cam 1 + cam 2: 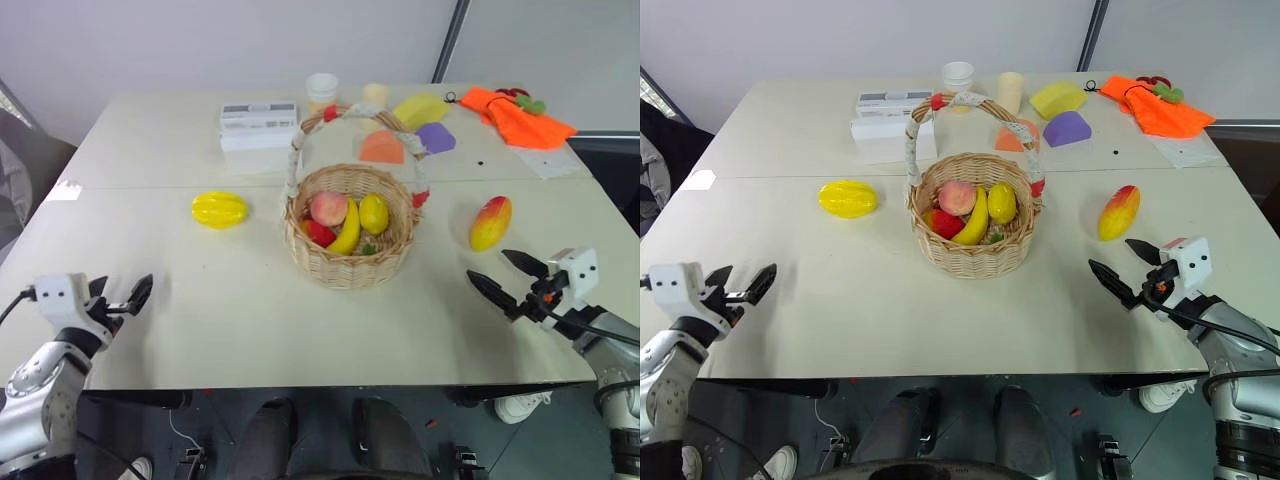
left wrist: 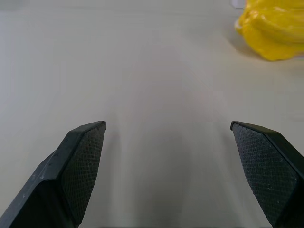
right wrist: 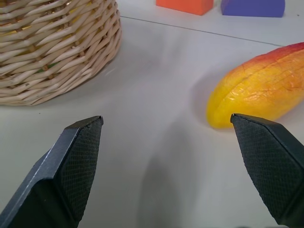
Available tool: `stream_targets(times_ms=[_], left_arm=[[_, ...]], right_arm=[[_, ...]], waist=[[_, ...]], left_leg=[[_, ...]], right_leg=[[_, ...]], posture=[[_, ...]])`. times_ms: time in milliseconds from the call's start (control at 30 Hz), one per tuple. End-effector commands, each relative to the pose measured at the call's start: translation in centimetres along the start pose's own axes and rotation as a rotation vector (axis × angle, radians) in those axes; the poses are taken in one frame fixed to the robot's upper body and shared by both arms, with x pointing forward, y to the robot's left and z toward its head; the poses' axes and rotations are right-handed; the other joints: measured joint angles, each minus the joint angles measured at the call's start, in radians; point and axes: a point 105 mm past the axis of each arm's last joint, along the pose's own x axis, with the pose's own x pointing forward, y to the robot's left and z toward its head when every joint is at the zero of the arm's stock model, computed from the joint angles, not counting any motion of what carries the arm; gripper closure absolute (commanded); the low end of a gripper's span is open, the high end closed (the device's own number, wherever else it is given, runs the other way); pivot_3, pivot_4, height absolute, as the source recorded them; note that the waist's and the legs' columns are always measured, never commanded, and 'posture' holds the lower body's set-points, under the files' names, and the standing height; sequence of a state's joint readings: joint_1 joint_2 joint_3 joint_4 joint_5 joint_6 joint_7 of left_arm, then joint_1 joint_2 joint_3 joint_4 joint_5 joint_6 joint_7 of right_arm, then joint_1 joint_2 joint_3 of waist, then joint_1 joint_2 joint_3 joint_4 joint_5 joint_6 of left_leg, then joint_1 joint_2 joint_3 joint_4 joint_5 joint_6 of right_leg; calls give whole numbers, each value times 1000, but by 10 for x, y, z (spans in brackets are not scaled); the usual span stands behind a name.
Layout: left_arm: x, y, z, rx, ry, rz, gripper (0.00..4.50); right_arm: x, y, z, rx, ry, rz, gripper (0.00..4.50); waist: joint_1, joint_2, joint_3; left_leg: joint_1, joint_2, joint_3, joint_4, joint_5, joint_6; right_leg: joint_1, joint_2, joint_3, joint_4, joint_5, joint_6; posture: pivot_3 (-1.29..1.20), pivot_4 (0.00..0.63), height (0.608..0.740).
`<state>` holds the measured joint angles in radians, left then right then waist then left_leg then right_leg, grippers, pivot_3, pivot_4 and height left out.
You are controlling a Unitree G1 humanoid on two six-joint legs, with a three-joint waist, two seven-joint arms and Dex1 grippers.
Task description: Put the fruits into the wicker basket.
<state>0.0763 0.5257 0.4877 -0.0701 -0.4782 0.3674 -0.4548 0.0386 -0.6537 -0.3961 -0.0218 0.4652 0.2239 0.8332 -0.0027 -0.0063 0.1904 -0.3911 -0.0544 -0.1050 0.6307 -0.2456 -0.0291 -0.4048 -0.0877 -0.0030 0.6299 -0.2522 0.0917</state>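
Surface (image 1: 250,310): pale cream top, a seam running across it behind the basket.

Wicker basket (image 1: 348,262): round, tan, woven, upright near the middle of the surface; tall arched handle wrapped in white with small red ornaments. Contents: a peach (image 1: 328,208), a banana (image 1: 348,235), a lemon (image 1: 373,213), a red piece low on the left side.

Yellow ribbed fruit (image 1: 220,209): glossy oval, lying on the surface to the left of the basket, apart from it, toward the left edge.

Mango (image 1: 490,223): red shading to yellow, lying on the surface to the right of the basket, apart from it, toward the right edge, tilted with its red end away from the front edge.

Left tool (image 1: 135,296): over the front left corner of the surface, fingers spread wide, nothing between them; the yellow ribbed fruit lies well ahead of it.

Right tool (image 1: 505,277): over the front right corner, fingers spread wide, nothing between them; the mango lies just ahead of it, the basket ahead and to its left.

Far half of the surface: white box (image 1: 259,125) behind the basket on the left; paper cup (image 1: 322,90); cream cylinder (image 1: 376,95); orange block (image 1: 382,147), purple block (image 1: 435,138), yellow block (image 1: 420,108); orange cloth (image 1: 515,118) at the far right corner.
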Motion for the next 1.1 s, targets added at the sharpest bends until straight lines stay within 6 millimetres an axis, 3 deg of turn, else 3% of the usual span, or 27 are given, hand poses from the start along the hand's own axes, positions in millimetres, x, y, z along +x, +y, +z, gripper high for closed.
stream_targets(times_ms=[33, 200, 400, 633, 867, 1100], left_arm=[[20, -6, 20, 143, -12, -72, 0], [59, -23, 54, 333, -49, -191, 0], [92, -53, 75, 547, -49, -372, 0], [111, -85, 72, 773, -6, -555, 0], [126, -92, 75, 857, -7, -558, 0], [133, -92, 68, 883, 25, -560, 0]], right_arm=[[2, 11, 22, -53, -35, 74, 16], [-1, 31, 31, -73, -10, 174, 16], [-1, 49, 39, -91, 15, 250, 16], [-11, 81, 45, -94, 101, 413, 16], [-5, 116, 92, -153, 15, 550, 16], [1, 134, 126, -192, -96, 624, 16]], waist=[[6, 0, 0], [16, 0, 0], [16, -1, 0], [13, -2, 1], [13, -4, 2], [16, -7, 4]], left_leg=[[0, 0, 0, 0, 0, 0], [0, 0, 1, 0, 0, 0], [-1, -1, 1, 0, 0, 0], [-1, -1, 2, -1, 0, 0], [-1, -1, 2, 0, 0, 0], [-3, -1, 1, 1, 0, 0]], right_leg=[[0, 1, 0, 0, 0, 0], [0, 2, -1, 0, 0, 0], [0, 0, -1, -1, 2, 4], [-1, 1, -1, 0, 2, 5], [-1, 0, -1, 0, 3, 7], [-2, 0, -1, 0, 3, 10]], posture=[[0, 150, 740], [0, 150, 740], [0, 150, 740], [0, 150, 740], [0, 150, 740], [0, 150, 740]])
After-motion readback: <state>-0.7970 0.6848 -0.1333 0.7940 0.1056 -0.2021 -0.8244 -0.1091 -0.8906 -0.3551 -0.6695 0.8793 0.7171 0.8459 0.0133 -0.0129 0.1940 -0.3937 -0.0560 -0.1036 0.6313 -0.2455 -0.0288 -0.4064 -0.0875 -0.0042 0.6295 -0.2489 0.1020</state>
